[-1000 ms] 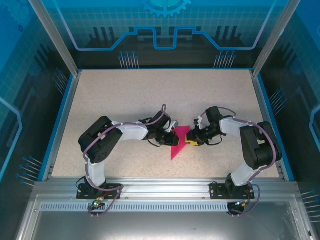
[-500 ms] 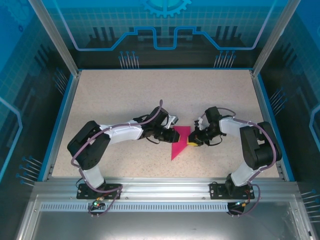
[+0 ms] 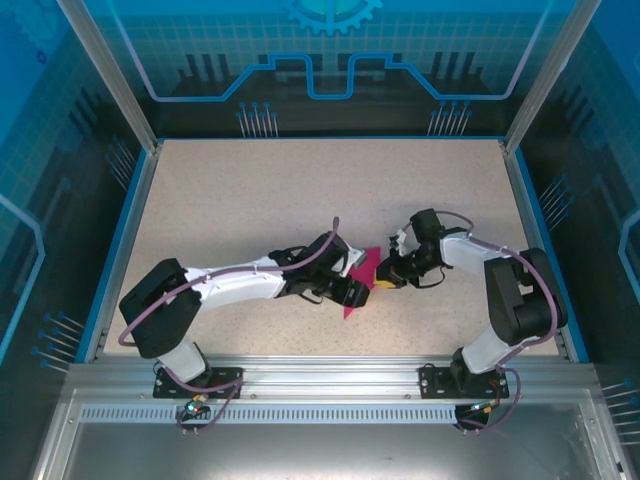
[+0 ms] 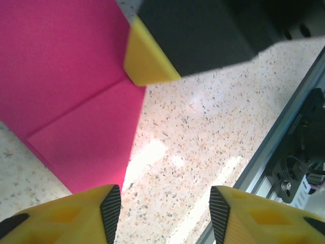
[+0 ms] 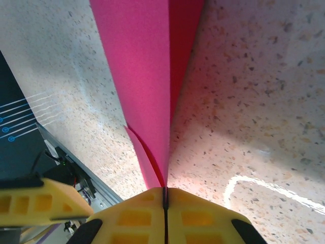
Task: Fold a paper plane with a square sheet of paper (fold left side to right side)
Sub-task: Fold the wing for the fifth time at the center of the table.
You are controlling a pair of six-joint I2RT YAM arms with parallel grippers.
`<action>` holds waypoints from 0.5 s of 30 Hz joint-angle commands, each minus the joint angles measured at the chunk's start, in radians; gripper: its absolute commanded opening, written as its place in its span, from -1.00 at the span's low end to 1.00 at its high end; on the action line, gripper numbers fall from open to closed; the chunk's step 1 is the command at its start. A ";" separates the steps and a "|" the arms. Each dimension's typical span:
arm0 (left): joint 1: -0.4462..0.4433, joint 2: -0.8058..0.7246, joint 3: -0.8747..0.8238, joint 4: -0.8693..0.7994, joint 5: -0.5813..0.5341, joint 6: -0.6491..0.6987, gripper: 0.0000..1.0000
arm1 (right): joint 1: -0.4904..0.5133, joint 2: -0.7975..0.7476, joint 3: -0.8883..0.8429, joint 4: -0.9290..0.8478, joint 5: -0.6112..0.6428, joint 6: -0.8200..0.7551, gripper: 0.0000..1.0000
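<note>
Finds pink paper (image 3: pixel 366 268), folded to a point, lying mid-surface (image 3: pixel 300 200) between both arms. Records right pincer (image 5: pixel 165 191) pinching the paper's edge, fingers pressed together on it. Records left pincer (image 4: pixel 165 208) spread, poised low over the paper's near corner.

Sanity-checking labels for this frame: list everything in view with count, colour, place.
paper: 1, magenta-pink, folded with a visible crease, mid-table between the grippers
table: 1, speckled beige, under everything
rail: 1, silver metal, along the near table edge
panels: several, see-through blue, around the table
left arm: 1, black and white, reaching in from the left
right arm: 1, black and white, reaching in from the right
left gripper: 1, yellow fingers, open, at a corner of the paper
right gripper: 1, yellow fingers, shut on the paper's edge
</note>
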State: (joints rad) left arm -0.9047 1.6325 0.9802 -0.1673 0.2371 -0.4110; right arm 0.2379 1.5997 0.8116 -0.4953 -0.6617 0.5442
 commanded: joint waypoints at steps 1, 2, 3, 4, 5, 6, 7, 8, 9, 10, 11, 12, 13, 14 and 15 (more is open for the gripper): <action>-0.042 0.018 0.027 -0.100 -0.149 0.035 0.13 | 0.020 -0.018 0.029 -0.032 -0.021 0.029 -0.86; -0.052 0.035 0.041 -0.111 -0.171 0.037 0.14 | 0.020 -0.016 0.031 -0.032 -0.023 0.032 -0.86; -0.062 0.053 0.055 -0.126 -0.196 0.039 0.15 | 0.022 -0.014 0.033 -0.033 -0.024 0.036 -0.86; -0.070 0.067 0.069 -0.138 -0.218 0.042 0.16 | 0.024 -0.013 0.034 -0.033 -0.027 0.039 -0.86; -0.079 0.083 0.085 -0.149 -0.242 0.046 0.16 | 0.025 -0.012 0.034 -0.031 -0.028 0.043 -0.86; -0.085 0.095 0.095 -0.154 -0.261 0.046 0.17 | 0.027 -0.014 0.034 -0.031 -0.028 0.047 -0.86; -0.089 0.108 0.101 -0.155 -0.277 0.046 0.18 | 0.027 -0.014 0.032 -0.031 -0.029 0.050 -0.86; -0.095 0.120 0.107 -0.153 -0.293 0.046 0.18 | 0.026 -0.014 0.031 -0.030 -0.030 0.054 -0.86; -0.101 0.134 0.112 -0.152 -0.306 0.046 0.18 | 0.027 -0.014 0.030 -0.028 -0.029 0.057 -0.86; -0.104 0.142 0.118 -0.153 -0.318 0.046 0.19 | 0.029 -0.015 0.030 -0.027 -0.031 0.060 -0.86; -0.111 0.152 0.123 -0.153 -0.331 0.048 0.18 | 0.029 -0.014 0.030 -0.027 -0.030 0.063 -0.86; -0.117 0.161 0.130 -0.156 -0.342 0.052 0.18 | 0.030 -0.015 0.029 -0.026 -0.031 0.064 -0.86; -0.121 0.168 0.137 -0.157 -0.351 0.054 0.18 | 0.030 -0.014 0.028 -0.025 -0.031 0.065 -0.86; -0.125 0.176 0.143 -0.158 -0.354 0.055 0.18 | 0.030 -0.014 0.028 -0.025 -0.030 0.069 -0.86; -0.129 0.184 0.151 -0.162 -0.358 0.058 0.17 | 0.031 -0.014 0.027 -0.023 -0.029 0.071 -0.86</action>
State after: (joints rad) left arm -1.0164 1.7935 1.0866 -0.2962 -0.0624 -0.3836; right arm 0.2504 1.5967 0.8253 -0.4988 -0.6655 0.5926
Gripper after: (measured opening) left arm 0.589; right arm 0.073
